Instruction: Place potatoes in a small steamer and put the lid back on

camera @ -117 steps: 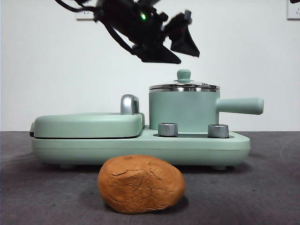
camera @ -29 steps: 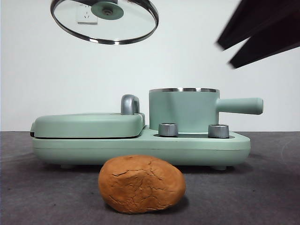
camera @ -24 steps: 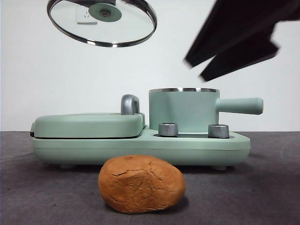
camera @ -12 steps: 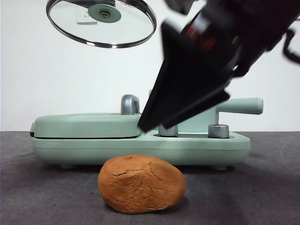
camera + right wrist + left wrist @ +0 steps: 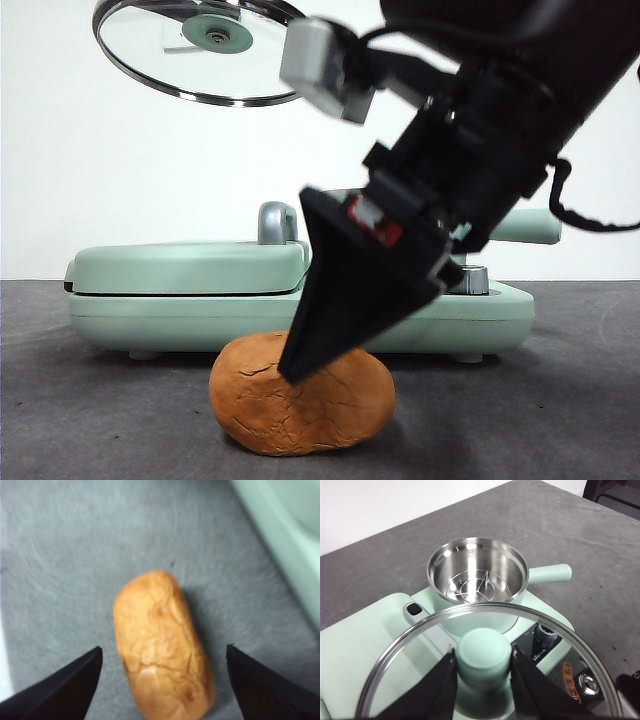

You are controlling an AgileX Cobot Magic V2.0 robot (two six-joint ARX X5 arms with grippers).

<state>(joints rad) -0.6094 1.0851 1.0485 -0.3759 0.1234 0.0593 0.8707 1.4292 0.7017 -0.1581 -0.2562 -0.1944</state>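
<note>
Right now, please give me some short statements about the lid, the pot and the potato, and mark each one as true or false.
1. The left gripper holds the lid by its knob. True.
2. The pot is covered. False: it stands open, with a wire rack inside.
3. The potato lies on the table. True.
4. The right gripper is shut on the potato. False: its jaws are open on both sides of it.

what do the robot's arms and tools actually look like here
Both are black. The right tool ends in broad wedge-shaped jaws tapering to points, with a red patch above them, a pale grey box on the arm and black cables looping alongside. The left tool shows flat matte black jaws.
</note>
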